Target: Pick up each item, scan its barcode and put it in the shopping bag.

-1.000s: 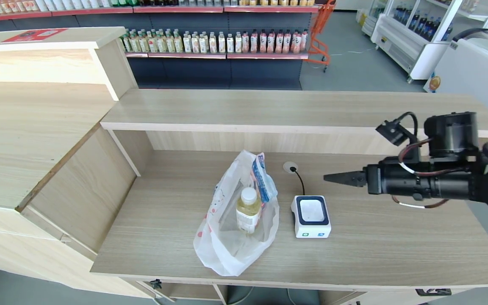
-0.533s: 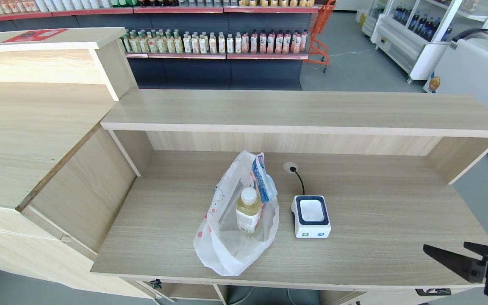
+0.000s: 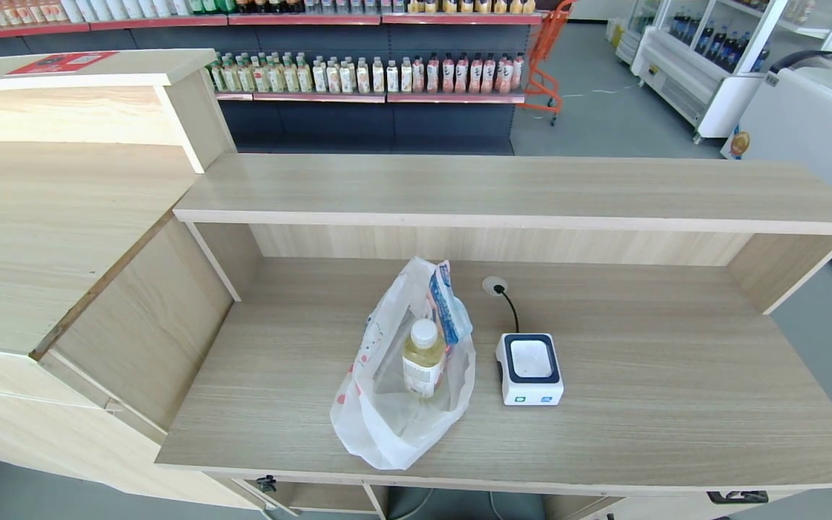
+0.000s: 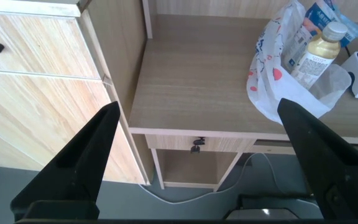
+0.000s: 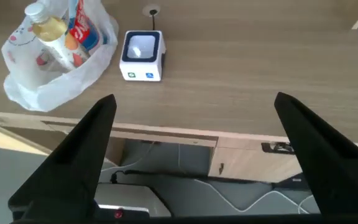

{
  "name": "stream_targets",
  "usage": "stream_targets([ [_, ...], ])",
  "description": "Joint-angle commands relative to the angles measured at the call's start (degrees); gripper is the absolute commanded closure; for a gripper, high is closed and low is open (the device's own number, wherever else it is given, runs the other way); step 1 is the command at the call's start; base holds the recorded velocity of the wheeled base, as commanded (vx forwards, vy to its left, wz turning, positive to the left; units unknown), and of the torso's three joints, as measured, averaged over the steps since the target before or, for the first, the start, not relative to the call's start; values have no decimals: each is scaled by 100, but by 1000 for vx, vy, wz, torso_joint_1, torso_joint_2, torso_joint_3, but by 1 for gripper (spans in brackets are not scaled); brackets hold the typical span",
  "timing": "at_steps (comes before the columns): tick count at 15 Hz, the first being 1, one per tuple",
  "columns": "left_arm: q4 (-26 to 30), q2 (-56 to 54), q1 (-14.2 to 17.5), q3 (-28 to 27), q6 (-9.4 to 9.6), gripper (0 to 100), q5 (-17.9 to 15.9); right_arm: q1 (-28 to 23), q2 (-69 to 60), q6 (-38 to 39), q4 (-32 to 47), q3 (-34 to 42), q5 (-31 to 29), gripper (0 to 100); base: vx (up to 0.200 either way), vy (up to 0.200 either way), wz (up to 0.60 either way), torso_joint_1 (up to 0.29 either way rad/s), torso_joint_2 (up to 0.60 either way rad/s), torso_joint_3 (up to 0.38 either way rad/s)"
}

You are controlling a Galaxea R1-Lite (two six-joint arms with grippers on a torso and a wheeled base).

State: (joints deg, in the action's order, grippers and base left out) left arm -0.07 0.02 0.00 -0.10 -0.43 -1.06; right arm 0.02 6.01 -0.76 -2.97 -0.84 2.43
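RISK
- Shopping bag: mouth gaping, near front edge of counter; snag by rising finger likely drags it off.
- Left gripper, right gripper: fingers spread wide, empty, high before counter front.
- Bottle: upright inside bag, tall, narrow; tips if film is tugged.

MATERIALS
- Counter: flat matte wood-grain laminate.
- Bag: thin crinkled translucent film, red spots.
- Scanner: rigid white box, glossy dark-framed window, just beside bag.
- Bottle: clear plastic, yellowish liquid, white cap.
- Packet: glossy blue, behind bottle.
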Motion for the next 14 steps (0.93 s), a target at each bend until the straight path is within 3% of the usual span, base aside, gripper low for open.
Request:
stream_targets([
  [1, -1, -2, 0, 1, -1, 0, 1, 6, -601, 93, 297, 84, -304, 0, 0, 0, 0, 0, 0, 0],
  [8, -1, -2, 0, 1, -1, 0, 1, 6, -601, 269, 324, 75, -330, 0, 0, 0, 0, 0, 0, 0],
  [9, -1, -2, 0, 1, -1, 0, 1, 6, -601, 348, 341, 67, -357, 100, 0, 0, 0, 0, 0, 0],
  [14, -1, -2, 0, 1, -1, 0, 1, 6, -601, 357, 341, 67, -357, 100, 0, 0, 0, 0, 0, 0],
])
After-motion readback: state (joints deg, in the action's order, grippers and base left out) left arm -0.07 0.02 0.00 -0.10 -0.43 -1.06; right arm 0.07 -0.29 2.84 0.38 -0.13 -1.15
